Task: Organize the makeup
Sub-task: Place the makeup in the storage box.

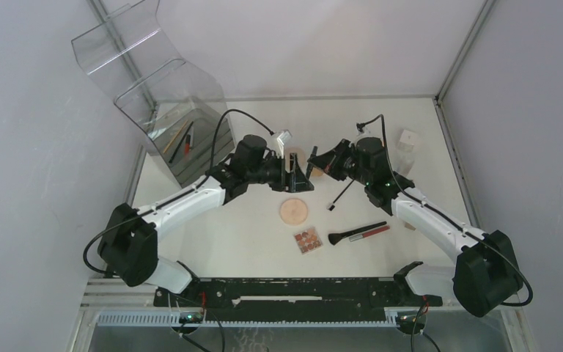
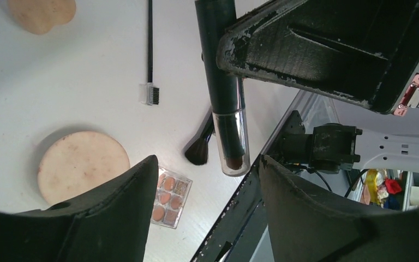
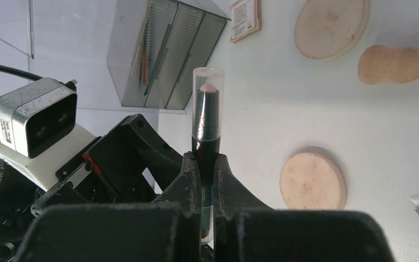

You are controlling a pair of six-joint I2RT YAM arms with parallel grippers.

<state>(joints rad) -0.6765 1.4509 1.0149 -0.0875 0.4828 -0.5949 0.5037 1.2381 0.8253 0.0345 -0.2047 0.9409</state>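
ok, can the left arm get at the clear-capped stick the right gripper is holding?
Probably yes. The stick has its capped end jutting clear of the right gripper, and the left gripper faces it with open jaws and nothing between.

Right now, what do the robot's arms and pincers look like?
Both arms, left arm and right arm, have white tube sections joined by chunky black joints, with thin black cables looping off. The left pincer and right pincer are black, with wedge-shaped fingers.
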